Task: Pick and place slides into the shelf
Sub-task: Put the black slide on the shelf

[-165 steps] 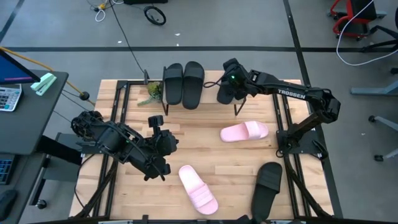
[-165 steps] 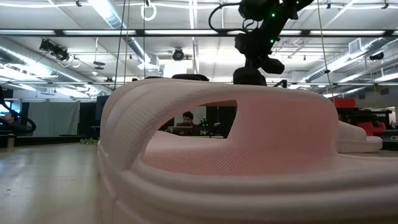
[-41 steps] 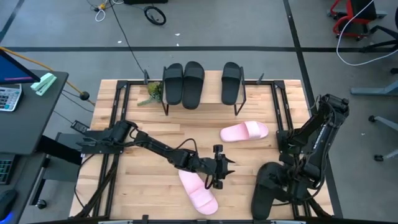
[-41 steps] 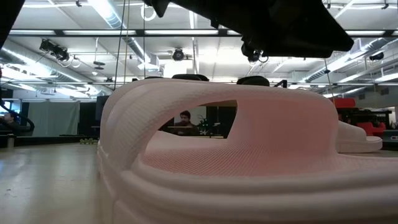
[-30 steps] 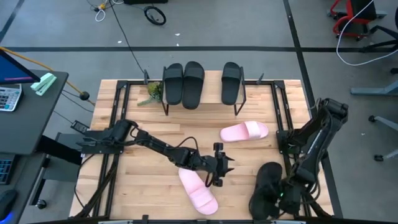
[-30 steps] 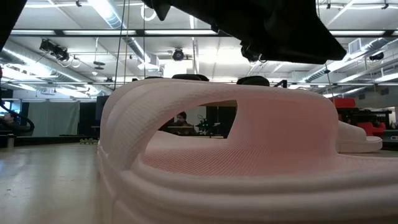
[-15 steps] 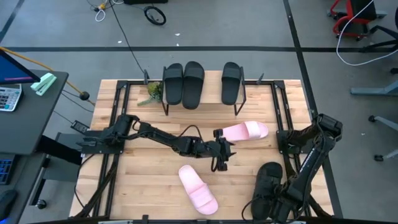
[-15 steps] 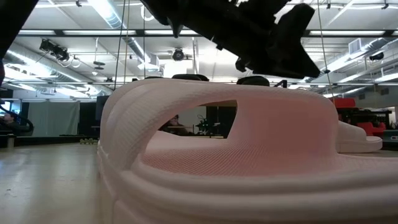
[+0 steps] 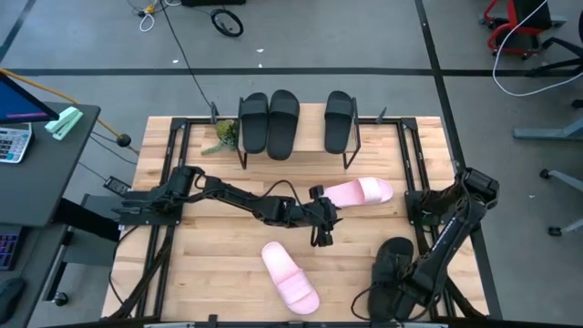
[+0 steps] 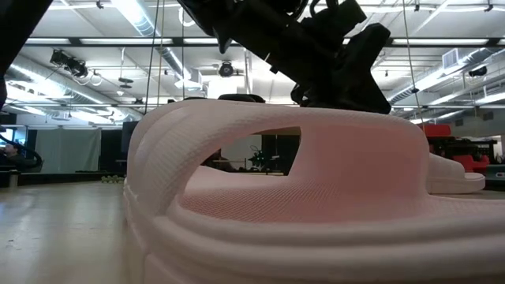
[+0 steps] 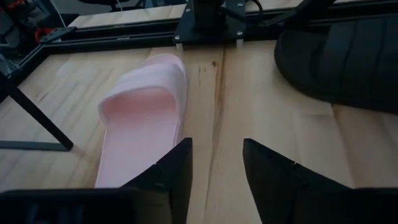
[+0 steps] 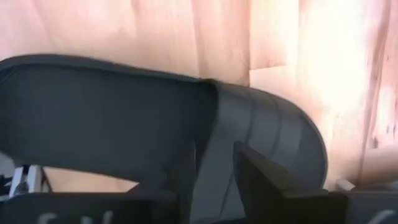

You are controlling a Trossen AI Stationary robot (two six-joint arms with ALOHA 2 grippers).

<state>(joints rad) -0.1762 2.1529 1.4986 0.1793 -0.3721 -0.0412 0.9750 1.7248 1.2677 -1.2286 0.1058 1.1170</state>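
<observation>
My left gripper (image 9: pixel 318 221) hung open at mid-frame beside the pink slide (image 9: pixel 358 192) — pointed at bare table — while my right gripper (image 12: pixel 214 163), parted, straddled the black slide (image 9: pixel 392 265) lower right.

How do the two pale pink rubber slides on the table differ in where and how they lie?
The pale pink rubber slide by the left gripper lies crosswise just in front of the wooden-topped shelf; the pale pink rubber slide nearer the front edge lies diagonally. The open left gripper hovers beside the first; nothing is near the second. Both rest sole-down on the slatted table, off the shelf.
</observation>
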